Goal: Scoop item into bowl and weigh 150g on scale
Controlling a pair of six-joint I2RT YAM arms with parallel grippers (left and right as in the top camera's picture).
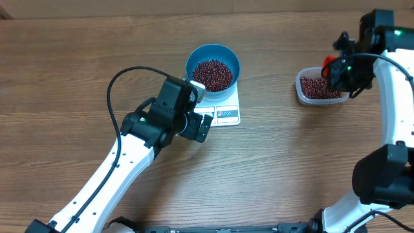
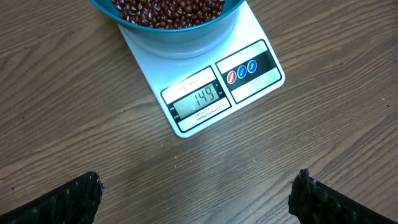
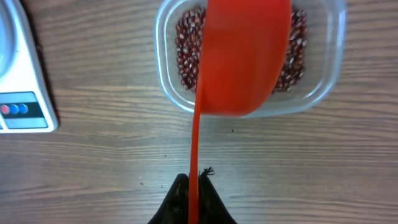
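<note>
**Beans in the bowl, bowl on the scale**

The beans (image 1: 213, 74) heap in the blue bowl (image 1: 194, 57), which sits on the white scale (image 1: 226, 113); the display reads 149. The left arm reaches diagonally from the near edge. The left gripper (image 2: 196, 186) hangs with jaws wide beside the scale's display end. The right gripper (image 3: 194, 186) is clamped on a red scoop (image 3: 245, 56) by its handle, above a clear tub (image 3: 329, 74).

The right gripper (image 3: 193, 199) pinches the thin handle of a red scoop (image 3: 245, 56) between its dark fingers. The scoop's cup lies over the middle of a clear tub (image 3: 323, 93) and hides much of the dark red beans (image 3: 186, 50) inside. Whether the cup touches them cannot be told. Well apart to the left on the wooden tabletop (image 3: 99, 162), one corner of the white scale (image 3: 25, 81) shows its buttons.
</note>
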